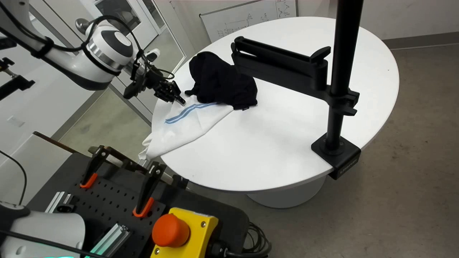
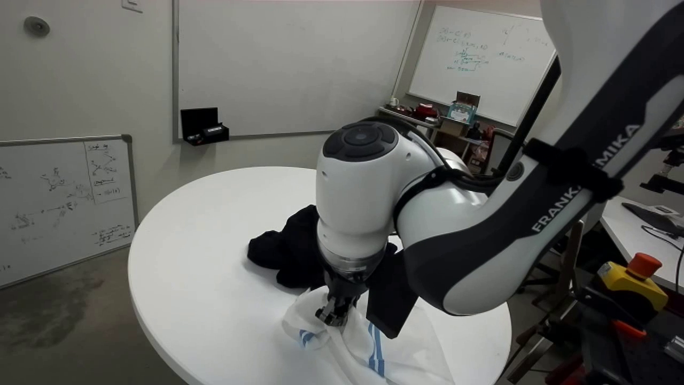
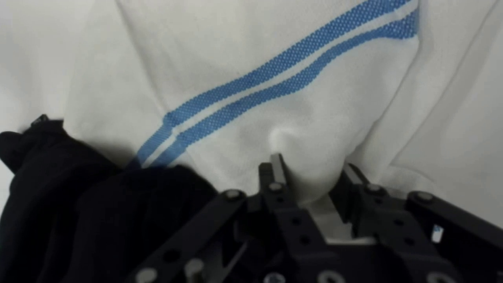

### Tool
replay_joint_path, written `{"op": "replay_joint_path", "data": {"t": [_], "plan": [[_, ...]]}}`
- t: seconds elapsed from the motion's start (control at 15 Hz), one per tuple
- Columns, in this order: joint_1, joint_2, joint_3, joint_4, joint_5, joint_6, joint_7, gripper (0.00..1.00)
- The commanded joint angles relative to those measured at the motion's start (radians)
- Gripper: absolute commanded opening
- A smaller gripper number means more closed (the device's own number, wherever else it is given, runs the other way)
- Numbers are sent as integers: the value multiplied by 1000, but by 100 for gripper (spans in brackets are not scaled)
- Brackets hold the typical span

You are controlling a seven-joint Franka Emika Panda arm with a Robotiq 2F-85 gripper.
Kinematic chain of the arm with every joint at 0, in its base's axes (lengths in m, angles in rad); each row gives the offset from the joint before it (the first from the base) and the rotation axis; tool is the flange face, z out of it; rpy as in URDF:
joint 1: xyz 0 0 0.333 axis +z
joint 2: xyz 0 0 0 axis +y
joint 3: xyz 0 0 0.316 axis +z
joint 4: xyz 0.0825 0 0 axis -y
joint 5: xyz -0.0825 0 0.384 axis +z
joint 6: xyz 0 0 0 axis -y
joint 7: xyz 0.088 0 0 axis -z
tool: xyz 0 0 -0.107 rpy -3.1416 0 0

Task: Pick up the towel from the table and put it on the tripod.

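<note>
A white towel [image 1: 186,132] with blue stripes lies on the round white table [image 1: 279,157], one end hanging over the edge. It also shows in an exterior view [image 2: 411,342] and the wrist view [image 3: 235,63]. My gripper [image 3: 314,163] points down at the towel, its fingers apart on either side of a raised fold; whether both touch the fold I cannot tell. It also shows in both exterior views [image 1: 183,102] [image 2: 334,318]. A black pole stand [image 1: 342,53] with a horizontal arm [image 1: 279,66], the only tripod-like thing, is clamped to the table edge, bearing no towel.
A dark cloth [image 1: 222,82] lies crumpled against the towel and close beside my gripper, also in the wrist view [image 3: 78,204]. A black cart with orange-tipped clamps [image 1: 148,190] and a yellow emergency stop box [image 1: 195,229] stands beside the table.
</note>
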Motion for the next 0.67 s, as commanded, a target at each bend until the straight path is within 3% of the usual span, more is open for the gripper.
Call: {"op": "replay_joint_path", "data": {"t": [0.0,0.2,0.6], "plan": [[9,6,-5,9,46,-9,-4,2],[-8,-42,4,-27,82,-5,-11,0],[-57,-305,22,-230,140,12,-26,1]]}}
